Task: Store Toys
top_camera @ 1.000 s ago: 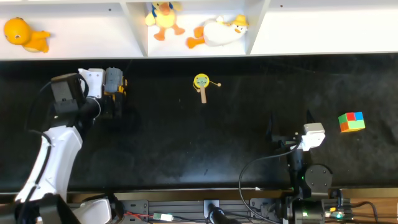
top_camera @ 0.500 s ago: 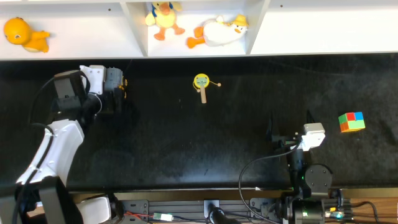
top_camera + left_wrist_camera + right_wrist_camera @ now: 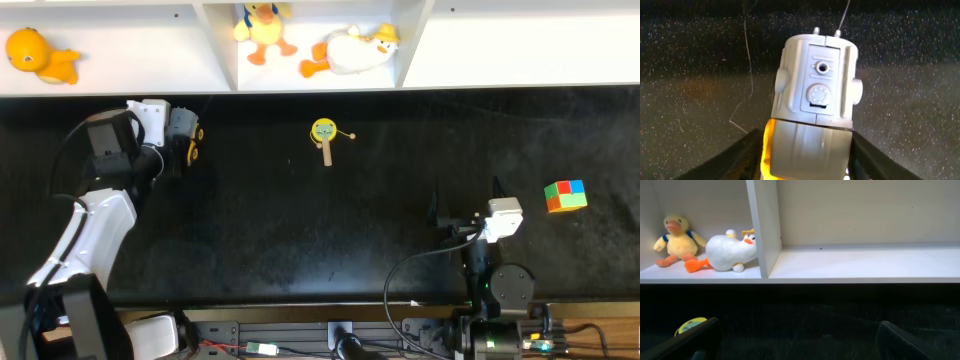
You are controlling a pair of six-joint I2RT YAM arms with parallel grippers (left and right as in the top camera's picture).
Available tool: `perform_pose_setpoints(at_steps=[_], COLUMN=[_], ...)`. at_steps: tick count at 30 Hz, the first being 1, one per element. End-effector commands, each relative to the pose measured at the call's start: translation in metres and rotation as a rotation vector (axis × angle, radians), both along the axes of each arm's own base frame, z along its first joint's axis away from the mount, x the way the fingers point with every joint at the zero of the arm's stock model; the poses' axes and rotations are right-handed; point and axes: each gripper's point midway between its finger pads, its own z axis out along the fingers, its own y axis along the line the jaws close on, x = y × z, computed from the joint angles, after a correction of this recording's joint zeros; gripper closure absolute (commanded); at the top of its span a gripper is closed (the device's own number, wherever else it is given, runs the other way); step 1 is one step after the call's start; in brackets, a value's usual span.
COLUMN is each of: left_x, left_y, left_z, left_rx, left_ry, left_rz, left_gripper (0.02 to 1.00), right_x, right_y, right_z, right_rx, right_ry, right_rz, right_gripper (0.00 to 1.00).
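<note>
Left jaws closed on the grey toy robot [image 3: 815,105], gripping its lower body, with a yellow part showing at the grip. Toy is still on the worktop [image 3: 300,230], at the far left and just in front of the white shelf [image 3: 220,60], near the divider between the left and middle compartments. From the top view it is not yet inside any compartment, so this one counts as in hand, not stored.

Right jaws spread wide and holding nothing. The right arm [image 3: 497,220] is held above the near right of the worktop, facing the shelf.

Already in the shelf:
- orange duck [image 3: 40,55] lying in the left compartment
- yellow duck plush [image 3: 262,30] and white goose plush [image 3: 350,50] side by side in the middle compartment

Left on the worktop:
- small yellow rattle drum [image 3: 324,135] with a wooden handle, at the far middle of the worktop near the shelf edge, well apart from both arms
- colour cube [image 3: 565,195] at the right side, near the right arm but not touched

Judged progress: three toys stored, one being gripped, two untouched, so roughly halfway. What remains is placing the robot in a compartment, then the rattle drum and the cube. The cube looks like the right arm's pick, since it lies on that side
</note>
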Motion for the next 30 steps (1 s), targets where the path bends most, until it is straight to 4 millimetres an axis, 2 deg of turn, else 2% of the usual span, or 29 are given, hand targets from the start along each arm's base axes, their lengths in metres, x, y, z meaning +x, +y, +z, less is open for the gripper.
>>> perform_pose_setpoints(at_steps=[1, 5, 11, 18, 21, 30], left_x=[0.0, 0.0, -0.006, -0.019, -0.023, -0.023], left_y=[-0.001, -0.001, -0.002, -0.006, -0.006, -0.006], left_z=[-0.003, -0.003, 0.004, 0.03, 0.038, 0.067], left_rx=[-0.001, 0.0, 0.009, 0.053, 0.055, 0.05], left_ry=[0.005, 0.006, 0.01, -0.017, -0.029, -0.115], left_rz=[0.001, 0.001, 0.002, -0.005, -0.005, 0.014], left_gripper=[0.56, 0.608, 0.614, 0.652, 0.698, 0.724], right_x=[0.0, 0.0, 0.0, 0.0, 0.0, 0.0], right_y=[0.0, 0.0, 0.0, 0.0, 0.0, 0.0], right_z=[-0.004, -0.004, -0.004, -0.004, -0.004, -0.004], right_rx=[-0.003, -0.003, -0.003, -0.003, -0.003, -0.003], right_ry=[0.001, 0.002, 0.002, 0.002, 0.002, 0.002], right_rz=[0.0, 0.0, 0.0, 0.0, 0.0, 0.0], right_gripper=[0.005, 0.007, 0.005, 0.005, 0.005, 0.005])
